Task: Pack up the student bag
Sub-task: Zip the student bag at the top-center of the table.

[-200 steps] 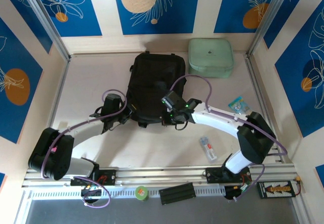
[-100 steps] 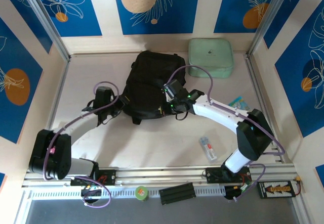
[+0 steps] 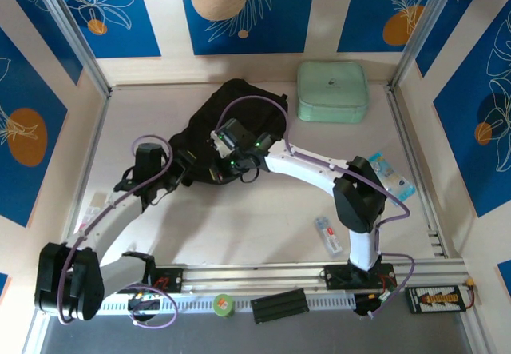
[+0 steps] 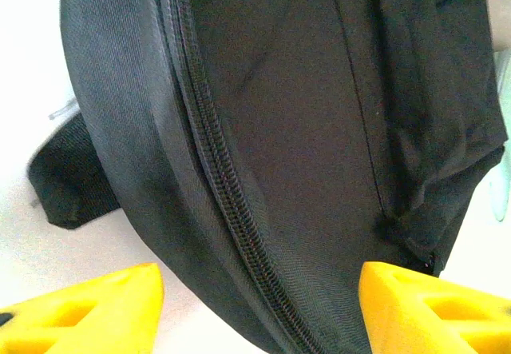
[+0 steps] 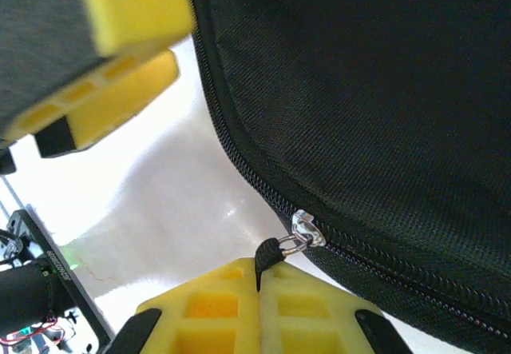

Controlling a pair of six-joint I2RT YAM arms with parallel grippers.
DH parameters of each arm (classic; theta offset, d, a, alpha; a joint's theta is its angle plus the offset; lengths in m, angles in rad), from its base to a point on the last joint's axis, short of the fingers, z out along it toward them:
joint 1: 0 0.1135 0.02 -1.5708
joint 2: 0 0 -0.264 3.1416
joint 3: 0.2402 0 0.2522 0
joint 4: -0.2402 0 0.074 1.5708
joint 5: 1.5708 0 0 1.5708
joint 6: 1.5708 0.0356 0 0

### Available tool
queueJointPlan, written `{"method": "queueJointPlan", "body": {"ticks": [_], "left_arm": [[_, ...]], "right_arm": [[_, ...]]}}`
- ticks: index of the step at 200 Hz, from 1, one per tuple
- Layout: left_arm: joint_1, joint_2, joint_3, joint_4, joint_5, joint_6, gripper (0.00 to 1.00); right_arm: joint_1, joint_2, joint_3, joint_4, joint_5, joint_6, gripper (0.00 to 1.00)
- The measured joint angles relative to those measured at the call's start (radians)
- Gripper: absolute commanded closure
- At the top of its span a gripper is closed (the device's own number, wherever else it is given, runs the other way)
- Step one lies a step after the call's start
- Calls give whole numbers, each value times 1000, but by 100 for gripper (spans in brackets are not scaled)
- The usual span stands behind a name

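The student bag (image 3: 239,114), a large black fabric backpack, lies at the back middle of the table, skewed to the left. My right gripper (image 5: 259,278) is shut on the bag's black zipper pull tab (image 5: 271,256), just below the silver slider (image 5: 307,230). From above, the right gripper (image 3: 217,153) sits at the bag's near left edge. My left gripper (image 4: 259,310) is open, with its yellow fingertips (image 4: 88,306) wide apart at the bag's side. The zipper line (image 4: 215,154) runs between them. From above, the left gripper (image 3: 174,166) is just left of the bag.
A mint-green zip case (image 3: 333,90) lies at the back right. Small packets lie at the right (image 3: 327,236) and near the right wall (image 3: 385,170). A green tape roll (image 3: 223,304) and a black block (image 3: 279,304) sit on the front rail.
My left gripper has opened and drawn back to the left. The right arm has swung left with the zipper pull in its grip, and the bag has turned and shifted left.
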Motion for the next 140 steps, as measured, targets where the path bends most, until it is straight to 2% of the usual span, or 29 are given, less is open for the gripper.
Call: {"method": "queueJointPlan", "body": {"ticks": [41,92,140], "left_arm": [[-7,59,-13,54,2,-35,53],[-11,83,-77,98,-68,-46,83],[-19,31,-137,109,-119,-40,90]], "right_arm": [[23,1,0,-8,-31,-4,100],[14,-10,-61,-10,-38,-4,100],[-77,-22,-106,-84,-20,-19,100]]}}
